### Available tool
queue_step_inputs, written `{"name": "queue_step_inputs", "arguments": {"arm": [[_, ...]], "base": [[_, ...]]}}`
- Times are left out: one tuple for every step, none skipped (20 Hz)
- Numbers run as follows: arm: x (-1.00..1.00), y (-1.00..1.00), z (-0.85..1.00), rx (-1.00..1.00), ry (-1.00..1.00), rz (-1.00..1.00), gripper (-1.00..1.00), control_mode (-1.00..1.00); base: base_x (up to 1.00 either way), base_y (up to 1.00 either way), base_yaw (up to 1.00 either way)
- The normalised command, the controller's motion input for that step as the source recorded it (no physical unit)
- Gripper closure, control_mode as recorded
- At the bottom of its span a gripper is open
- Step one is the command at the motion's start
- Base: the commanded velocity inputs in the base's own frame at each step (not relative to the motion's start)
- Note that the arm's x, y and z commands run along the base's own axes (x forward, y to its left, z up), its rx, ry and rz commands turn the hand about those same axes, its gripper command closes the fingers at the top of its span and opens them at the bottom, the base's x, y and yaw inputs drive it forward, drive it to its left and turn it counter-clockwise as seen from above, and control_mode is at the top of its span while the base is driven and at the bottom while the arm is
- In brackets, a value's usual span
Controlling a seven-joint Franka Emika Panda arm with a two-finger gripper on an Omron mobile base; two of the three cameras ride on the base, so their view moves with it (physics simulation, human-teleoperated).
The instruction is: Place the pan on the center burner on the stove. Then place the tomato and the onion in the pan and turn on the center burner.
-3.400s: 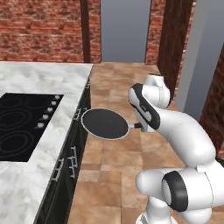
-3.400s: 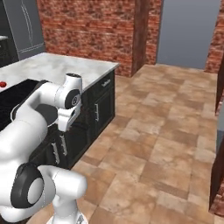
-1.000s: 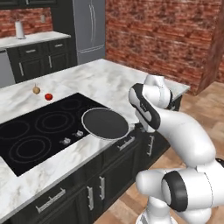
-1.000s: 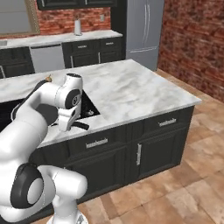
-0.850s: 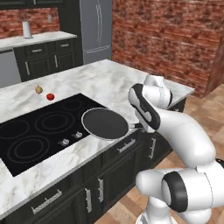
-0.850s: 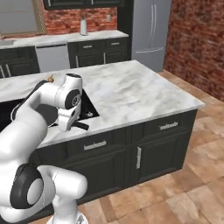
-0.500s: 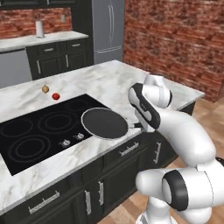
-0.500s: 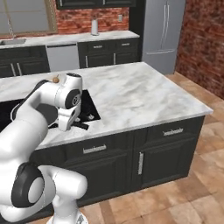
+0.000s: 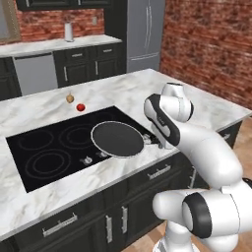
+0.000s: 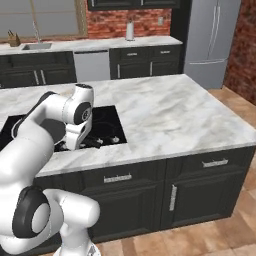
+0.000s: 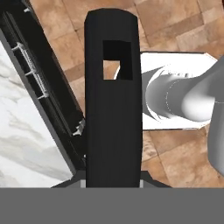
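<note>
The pan (image 9: 118, 139), dark inside with a pale rim, hangs level over the right part of the black stove (image 9: 39, 177). My gripper (image 9: 155, 141) is shut on its short black handle (image 11: 113, 113), which runs up the middle of the hand view. The pan's left edge lies next to the center burner (image 9: 74, 134), a wide grey ring. The red tomato (image 9: 80, 107) and the tan onion (image 9: 70, 98) sit on the marble just behind the stove. From the right base view, my gripper (image 10: 84, 145) is low beside the cooktop and the arm hides the pan.
Two silver knobs (image 9: 86, 160) show at the stove's front, left of the pan. The marble island top (image 10: 165, 115) stretches wide to the right. Behind are a steel fridge (image 9: 145, 34), dark cabinets, a white canister (image 9: 69, 32) and a sink (image 10: 37, 46).
The base has driven round the island, so the whole scene has shifted. The pan has stayed in my grip and now sits over the stove's right part.
</note>
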Motion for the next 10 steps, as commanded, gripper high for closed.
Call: {"name": "queue_step_inputs", "arguments": {"arm": [[0.0, 0.0, 0.0, 0.0, 0.0, 0.0, 1.0, 1.0], [0.0, 0.0, 0.0, 0.0, 0.0, 0.0, 1.0, 1.0], [0.0, 0.0, 0.0, 0.0, 0.0, 0.0, 1.0, 1.0], [0.0, 0.0, 0.0, 0.0, 0.0, 0.0, 1.0, 1.0], [0.0, 0.0, 0.0, 0.0, 0.0, 0.0, 1.0, 1.0], [0.0, 0.0, 0.0, 0.0, 0.0, 0.0, 1.0, 1.0], [0.0, 0.0, 0.0, 0.0, 0.0, 0.0, 1.0, 1.0], [0.0, 0.0, 0.0, 0.0, 0.0, 0.0, 1.0, 1.0], [0.0, 0.0, 0.0, 0.0, 0.0, 0.0, 1.0, 1.0], [0.0, 0.0, 0.0, 0.0, 0.0, 0.0, 1.0, 1.0]], "base": [[0.49, -0.23, 0.25], [0.47, -0.24, 0.25], [0.44, -0.25, 0.25], [0.44, -0.26, 0.26], [0.44, -0.24, 0.26], [0.44, -0.23, 0.26], [0.45, -0.21, 0.26], [0.45, -0.2, 0.26], [0.43, -0.2, 0.26], [0.42, -0.17, 0.26]]}}
